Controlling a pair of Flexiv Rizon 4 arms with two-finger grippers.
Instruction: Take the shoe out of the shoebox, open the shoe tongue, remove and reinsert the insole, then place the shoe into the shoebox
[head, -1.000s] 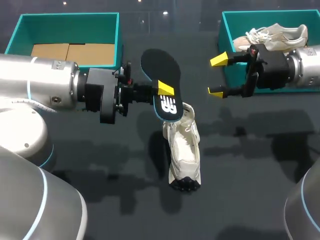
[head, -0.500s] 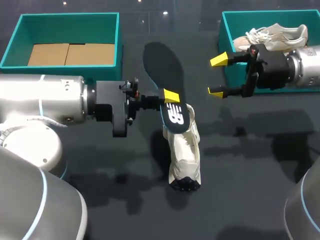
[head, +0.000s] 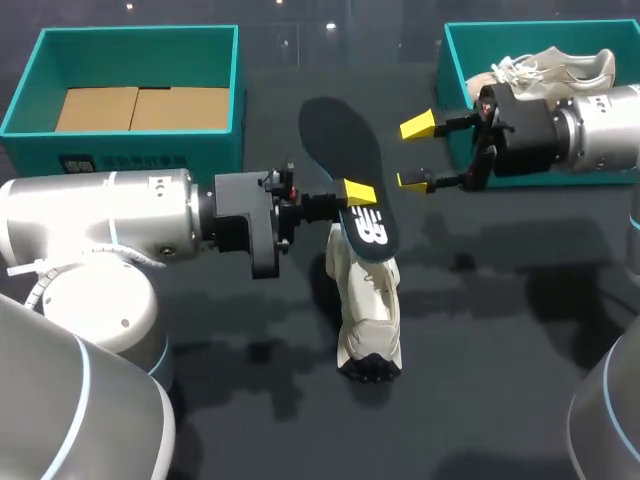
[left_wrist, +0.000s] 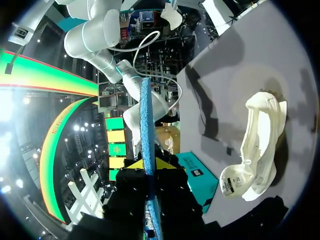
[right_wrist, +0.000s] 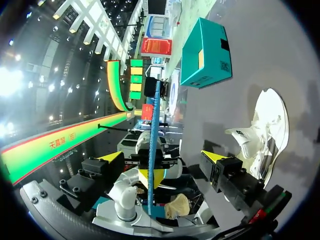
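Observation:
My left gripper (head: 358, 192) is shut on a black insole (head: 343, 150) and holds it in the air mid-table. The insole's end with the white logo overlaps the far end of a white shoe (head: 366, 300) lying on the dark table. In the left wrist view the insole (left_wrist: 147, 120) shows edge-on as a blue strip between the yellow tips of the left gripper (left_wrist: 148, 164), with the shoe (left_wrist: 257, 145) off to one side. My right gripper (head: 414, 153) stands open and empty just right of the insole. From the right wrist the insole (right_wrist: 155, 125) stands ahead of the open right gripper (right_wrist: 162, 156).
A teal shoebox (head: 452, 60) at the back right holds a second white shoe (head: 555, 68). Another teal box (head: 130, 40) at the back left has cardboard in its bottom. Bare table lies in front of and beside the shoe.
The left arm has carried the insole a little right and lower, keeping its logo end over the shoe. The right gripper has shifted a little left, still open.

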